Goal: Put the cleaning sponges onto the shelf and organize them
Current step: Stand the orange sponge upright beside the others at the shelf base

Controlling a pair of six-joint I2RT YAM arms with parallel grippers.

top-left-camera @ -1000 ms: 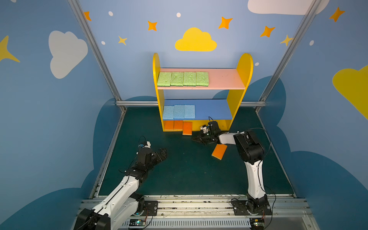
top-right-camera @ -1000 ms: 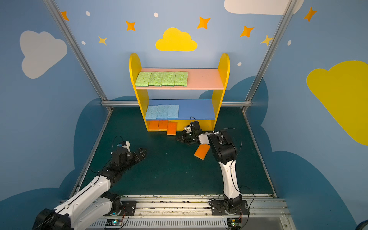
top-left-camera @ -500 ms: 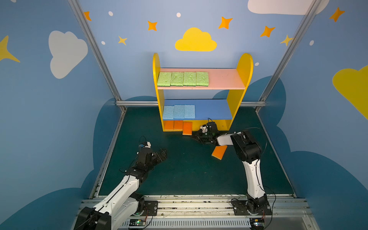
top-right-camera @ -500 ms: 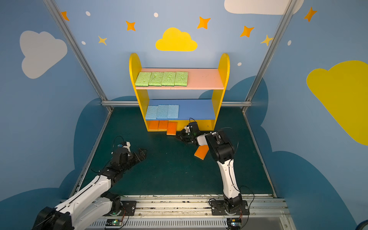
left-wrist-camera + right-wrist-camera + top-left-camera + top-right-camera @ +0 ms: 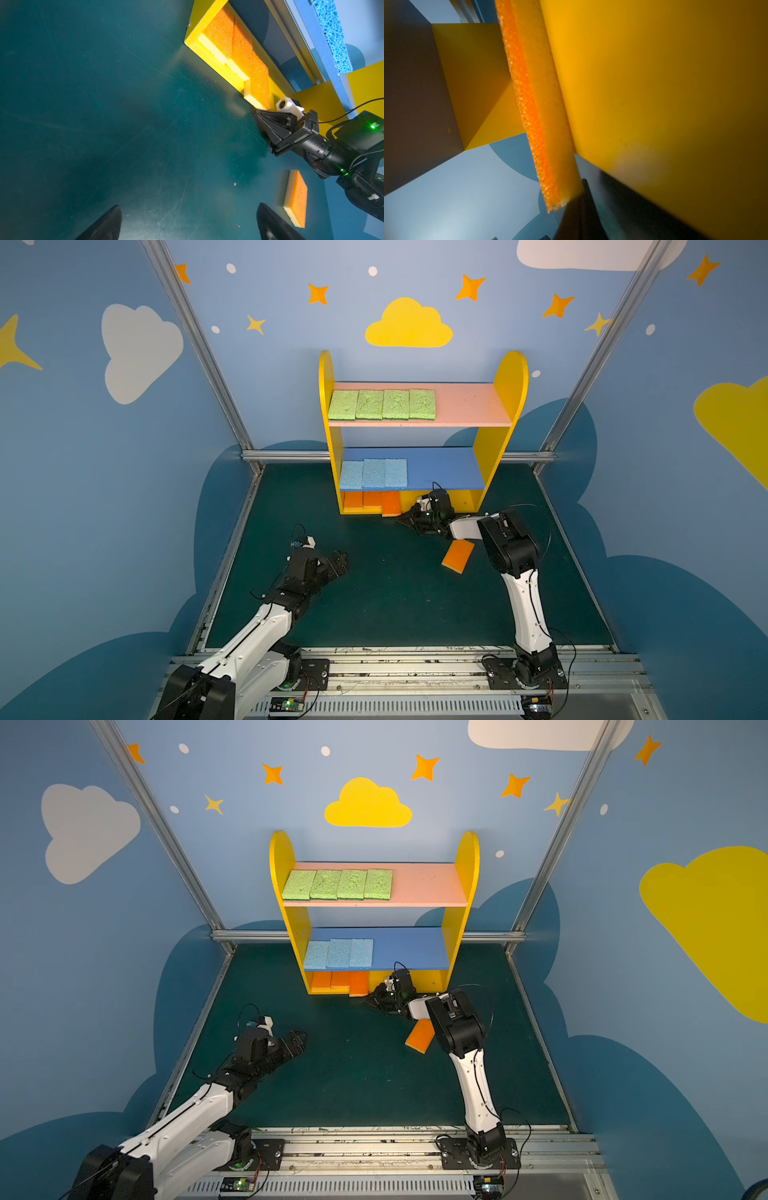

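Right fingers [image 5: 272, 124] closed, tips touching protruding orange sponge [image 5: 257, 83], left fingers [image 5: 104, 226] spread, empty.

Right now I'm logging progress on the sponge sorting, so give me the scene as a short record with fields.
Pink board: four green sponges in a row
Blue board: three blue sponges
Yellow base: three orange sponges, the rightmost sponge jutting out in front
Floor: one loose orange sponge
Right pincer: shut, tips at the rightmost sponge's corner
Left pincer: open, empty
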